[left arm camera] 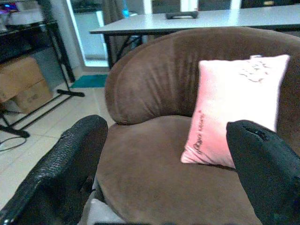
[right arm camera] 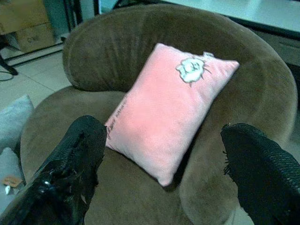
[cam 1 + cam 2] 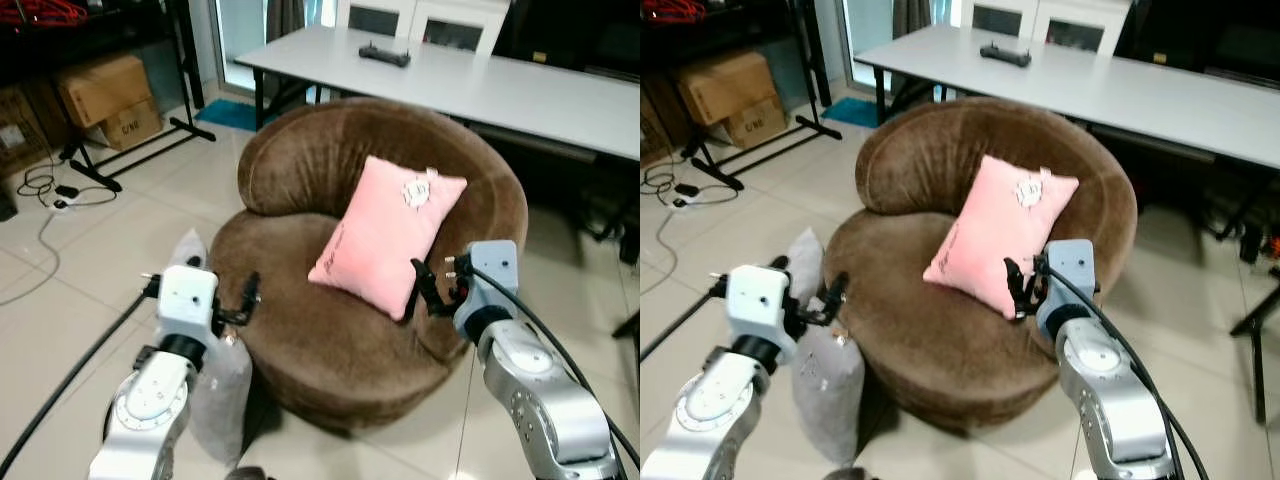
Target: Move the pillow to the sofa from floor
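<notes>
We are holding both grippers, left gripper and right gripper, spread wide and empty. The pink pillow is leaning against the brown sofa back, apparently delivered; a grey pillow is waiting at its front edge.

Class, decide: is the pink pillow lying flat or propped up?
Propped up: the pink square pillow leans tilted against the brown round sofa's backrest, its lower edge on the seat.

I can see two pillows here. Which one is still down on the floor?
The grey pillow, standing on the tiles against the brown sofa's front, by the left gripper. The pink pillow already leans on the sofa's backrest.
</notes>
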